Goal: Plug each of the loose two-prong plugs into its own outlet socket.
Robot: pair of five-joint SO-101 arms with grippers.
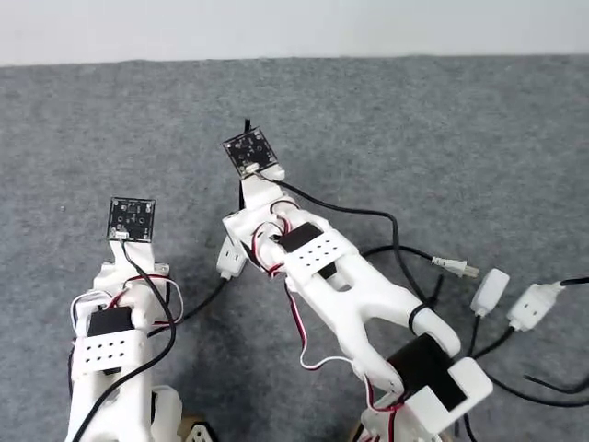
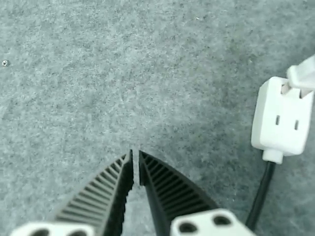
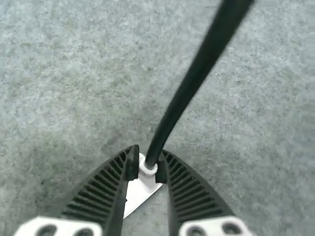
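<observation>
High view: a socket [image 1: 227,261] is noted flat on the grey table [image 1: 442,129], just beside the right arm [image 1: 368,299]. On that arm's other side lie a loose plug [image 1: 456,267], prongs bare, a white block [image 1: 490,292] and a second block [image 1: 534,306].

Left wrist view: the left tool [image 2: 136,156] is narrowed to a slit, nothing held. The socket's two slots are seen facing up.

Right wrist view: the right tool [image 3: 146,153] is clamped on a white cord end [image 3: 146,169]. Whether it is a plug or a socket cannot be told.
</observation>
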